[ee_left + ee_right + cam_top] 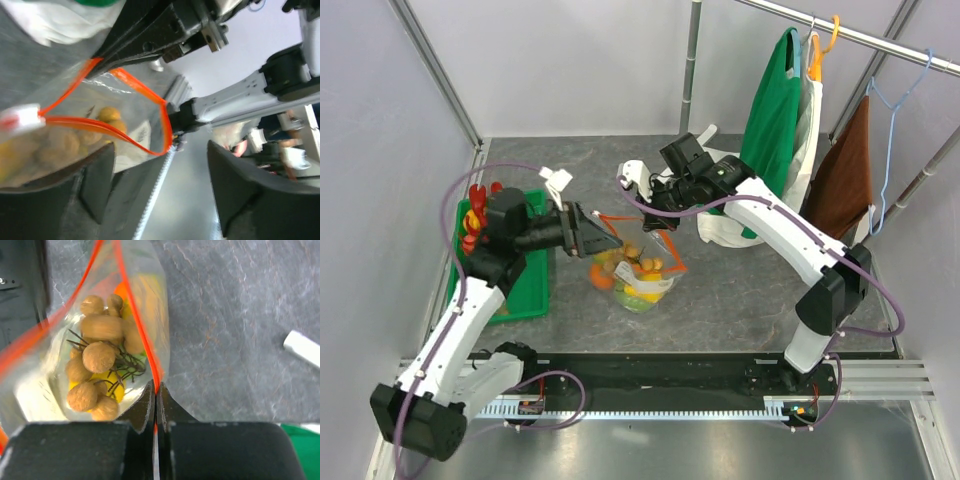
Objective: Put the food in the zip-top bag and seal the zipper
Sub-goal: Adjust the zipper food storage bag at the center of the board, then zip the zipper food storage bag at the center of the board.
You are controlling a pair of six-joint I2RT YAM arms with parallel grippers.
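The clear zip-top bag (635, 275) hangs over the table's middle, mouth open. It holds the tan-brown ball cluster (97, 357), a yellow fruit (107, 382) and something orange. My right gripper (156, 390) is shut on the red-orange zipper (137, 322) at one side of the mouth; it shows in the top view (655, 215). My left gripper (159, 165) is open at the bag's other side (605, 240), its jaws wide apart beside the zipper loop (150, 95) and its white slider (20, 117). A red lobster (473, 215) lies at the green tray's far end.
A flat green tray (525, 290) lies at the left. A white cloth bag (720, 225) lies under the right arm. Green (775, 100) and brown (845, 170) garments hang from a rack at the back right. A small white part of the left arm sits behind the left gripper.
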